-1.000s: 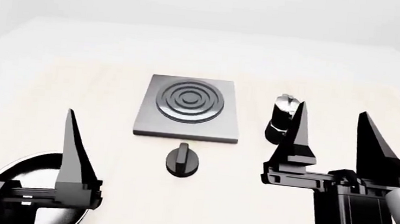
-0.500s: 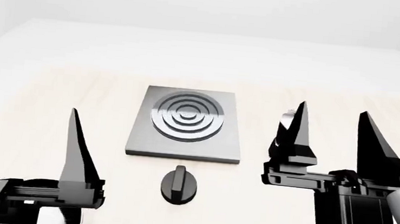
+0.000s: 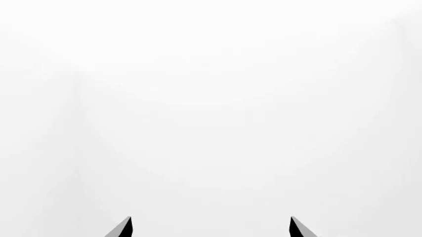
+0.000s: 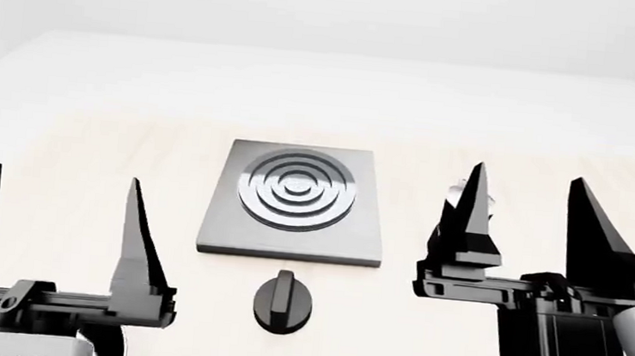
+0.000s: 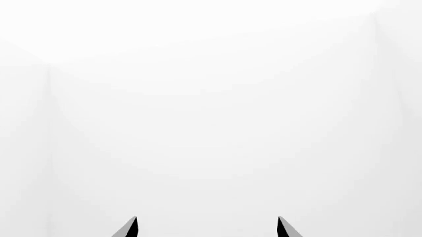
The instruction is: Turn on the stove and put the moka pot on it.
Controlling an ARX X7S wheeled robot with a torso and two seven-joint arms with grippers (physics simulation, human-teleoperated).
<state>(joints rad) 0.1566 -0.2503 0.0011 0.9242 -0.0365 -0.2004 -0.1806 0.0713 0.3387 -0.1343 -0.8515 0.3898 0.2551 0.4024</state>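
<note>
— Both claws: how are they held?
— Left claw [image 4: 56, 207] and right claw [image 4: 527, 214] are spread wide, nothing gripped, fingers raised over the pale worktop [image 4: 90, 141].
— Where are the task's things?
— The stove [image 4: 292, 200] is seen at centre, its knob [image 4: 282, 301] just before it. The moka pot [image 4: 454, 194] is mostly hidden behind the right claw's inner finger [image 4: 472, 210].

Just a pale wooden table [image 4: 90, 149] running back to a plain white wall [image 4: 332, 11]. A sliver of a black frying pan [image 4: 109, 348] peeks out at the near left edge, mostly hidden.
</note>
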